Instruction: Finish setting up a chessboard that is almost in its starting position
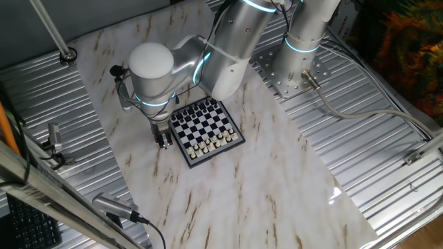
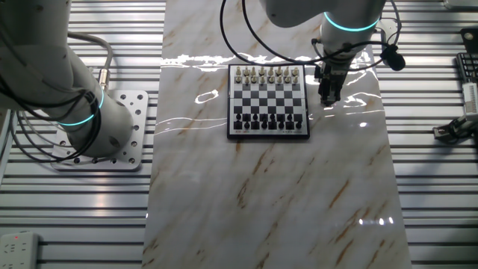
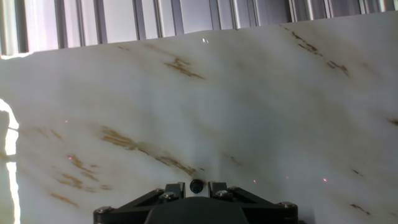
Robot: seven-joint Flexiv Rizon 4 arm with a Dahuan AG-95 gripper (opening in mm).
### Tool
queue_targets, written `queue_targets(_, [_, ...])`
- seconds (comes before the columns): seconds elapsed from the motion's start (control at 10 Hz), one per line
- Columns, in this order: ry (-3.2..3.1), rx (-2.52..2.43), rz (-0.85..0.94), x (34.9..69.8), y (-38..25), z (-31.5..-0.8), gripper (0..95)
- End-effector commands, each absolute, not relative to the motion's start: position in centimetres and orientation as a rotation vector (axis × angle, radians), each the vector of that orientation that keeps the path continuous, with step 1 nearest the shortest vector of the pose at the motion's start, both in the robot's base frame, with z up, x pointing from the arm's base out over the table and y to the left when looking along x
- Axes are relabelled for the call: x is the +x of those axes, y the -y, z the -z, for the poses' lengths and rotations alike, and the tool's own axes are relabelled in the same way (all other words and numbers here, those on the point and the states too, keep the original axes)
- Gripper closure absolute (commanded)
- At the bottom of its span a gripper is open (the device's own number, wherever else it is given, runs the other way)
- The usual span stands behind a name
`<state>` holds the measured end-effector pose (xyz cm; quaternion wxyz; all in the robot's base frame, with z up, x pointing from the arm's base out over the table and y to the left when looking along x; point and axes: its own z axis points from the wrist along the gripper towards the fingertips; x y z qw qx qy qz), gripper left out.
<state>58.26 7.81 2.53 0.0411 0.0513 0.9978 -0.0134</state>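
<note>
The chessboard lies flat on the marble-patterned worktop, towards the 12 o'clock end of that slab in the other fixed view. Pale pieces line its far edge and dark pieces its near edge, so most men seem to stand home already. The rows are too small to tell which square lacks its piece.

The tool hangs off the board, just beside its 3 o'clock edge, pointing down at the marble. In one fixed view it sits at the board's 9 o'clock side, close to the surface. That placement suggests a stray piece lies off the board there, and a small black one is visible between the fingertips. The hand view shows ribbed decking along its top edge and veined white marble with a small dark piece between the fingertips at 6 o'clock; I cannot tell whether the fingers are wide, narrow or holding anything.

The worktop is glossy and throws back bright glare. Around it runs ribbed aluminium decking. The arm's base plate is bolted at 9 o'clock, with cables trailing nearby.
</note>
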Motion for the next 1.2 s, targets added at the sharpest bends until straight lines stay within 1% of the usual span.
queue_targets(0.1, [-3.054, 0.155, 0.041, 58.27, -7.82, -2.51, 76.0])
queue_targets(0.5, [-3.054, 0.152, 0.041, 58.26, -7.82, -2.45, 76.0])
queue_targets(0.6, [-3.054, 0.152, 0.042, 58.26, -7.82, -2.43, 95.0])
queue_targets(1.2, [-3.053, 0.151, 0.043, 58.25, -7.82, -2.41, 95.0])
